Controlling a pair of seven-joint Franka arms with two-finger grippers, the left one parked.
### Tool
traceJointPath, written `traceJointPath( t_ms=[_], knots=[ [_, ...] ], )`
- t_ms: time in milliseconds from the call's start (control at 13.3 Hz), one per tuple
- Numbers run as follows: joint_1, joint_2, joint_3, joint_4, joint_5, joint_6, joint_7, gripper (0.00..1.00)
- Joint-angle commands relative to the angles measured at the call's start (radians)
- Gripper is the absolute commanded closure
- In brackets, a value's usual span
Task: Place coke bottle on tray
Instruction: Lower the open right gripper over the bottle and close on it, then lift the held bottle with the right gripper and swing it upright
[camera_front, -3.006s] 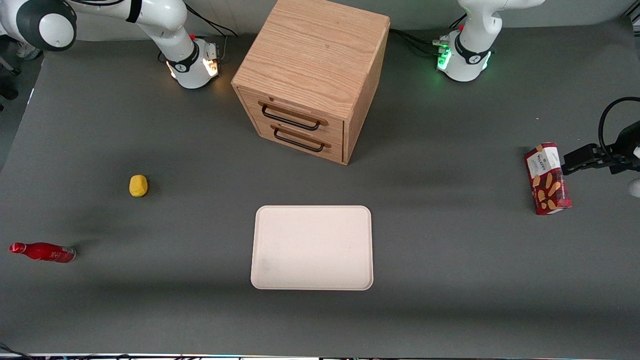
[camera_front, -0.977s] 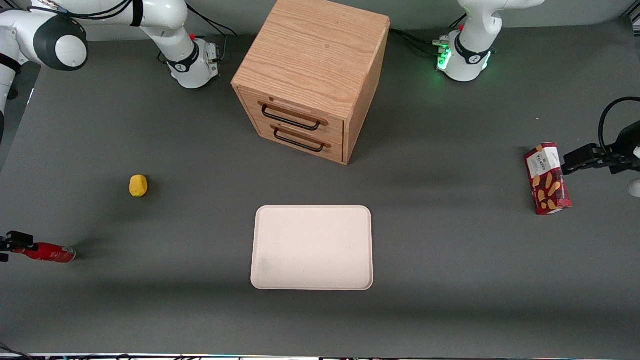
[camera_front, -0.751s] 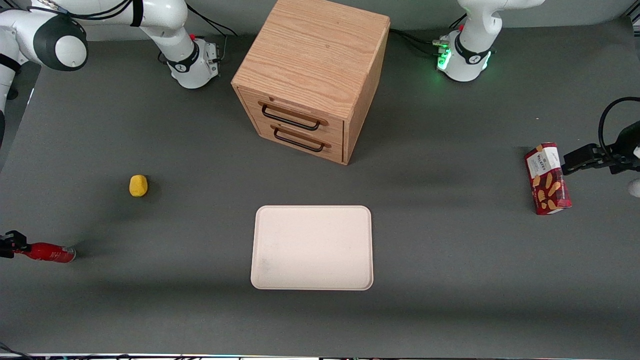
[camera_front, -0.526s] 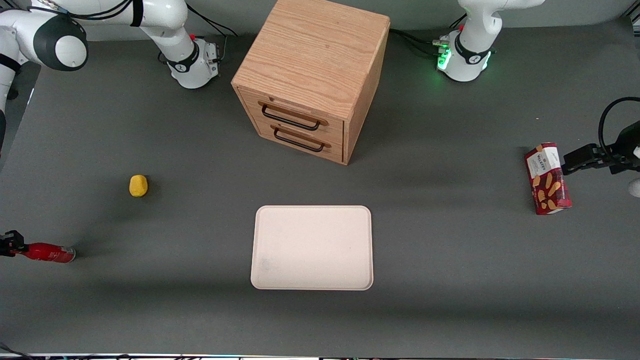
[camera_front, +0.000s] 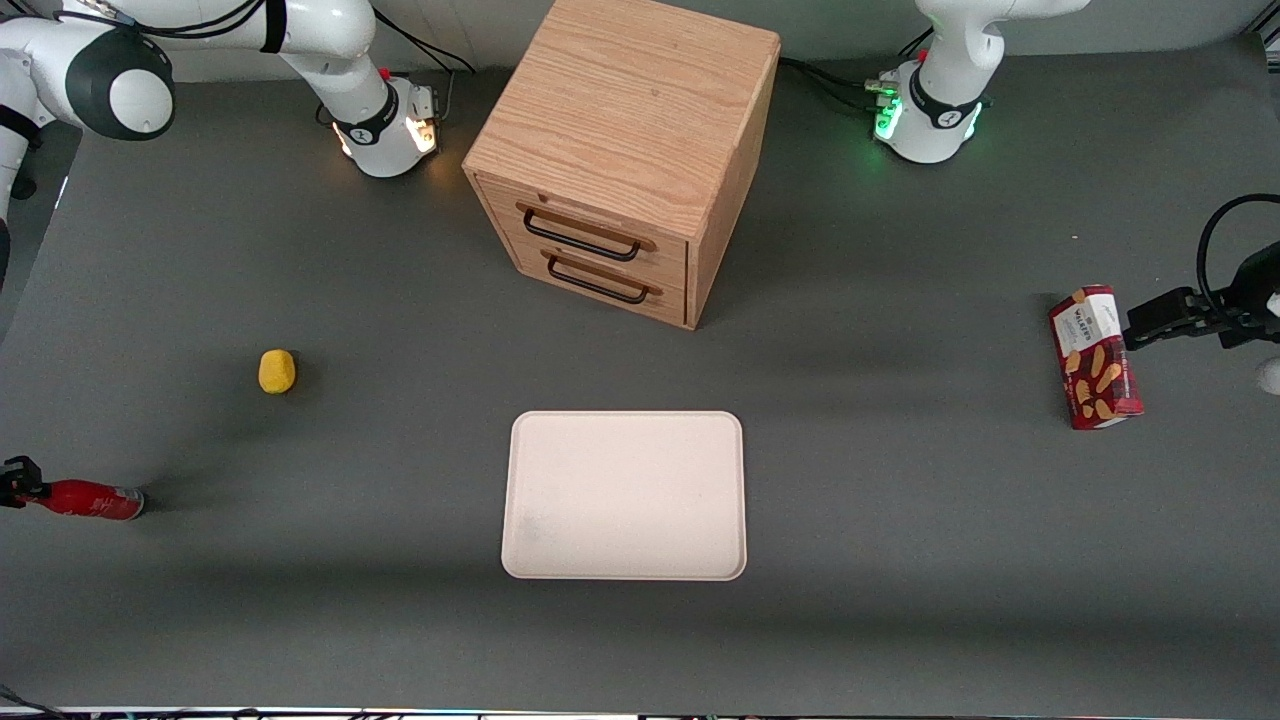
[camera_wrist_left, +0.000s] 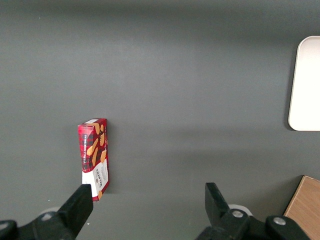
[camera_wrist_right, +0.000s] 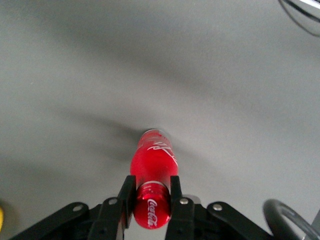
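The coke bottle is small and all red, lying on its side at the working arm's end of the table, nearer the front camera than the yellow object. My right gripper is at its cap end, at the table's edge. In the right wrist view the gripper has a finger against each side of the bottle's cap and neck, shut on it. The pale cream-pink tray lies flat mid-table, in front of the drawer cabinet, with nothing on it.
A wooden two-drawer cabinet stands mid-table, farther from the camera than the tray. A small yellow object lies between bottle and cabinet. A red wafer box lies toward the parked arm's end and shows in the left wrist view.
Three seconds ago the bottle lay alone; my gripper has come to its cap and closed on it. The bottle has shifted slightly toward the working arm's end of the table.
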Motion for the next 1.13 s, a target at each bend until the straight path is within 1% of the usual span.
traceJointPath(
  t_ms=[0, 225, 451, 601, 827, 1052],
  knots=[
    [0.004, -0.089, 0.002, -0.005, -0.026, -0.103, -0.024, 0.97],
    [0.007, -0.181, 0.002, -0.005, -0.027, -0.210, -0.025, 0.98],
    [0.013, -0.270, 0.003, -0.005, -0.052, -0.279, -0.059, 0.98],
    [0.013, -0.333, 0.000, -0.005, -0.053, -0.322, -0.088, 0.99],
    [0.015, -0.425, -0.003, -0.004, -0.052, -0.421, -0.090, 0.99],
    [0.030, -0.493, -0.011, -0.001, -0.053, -0.488, -0.091, 0.99]
  ],
)
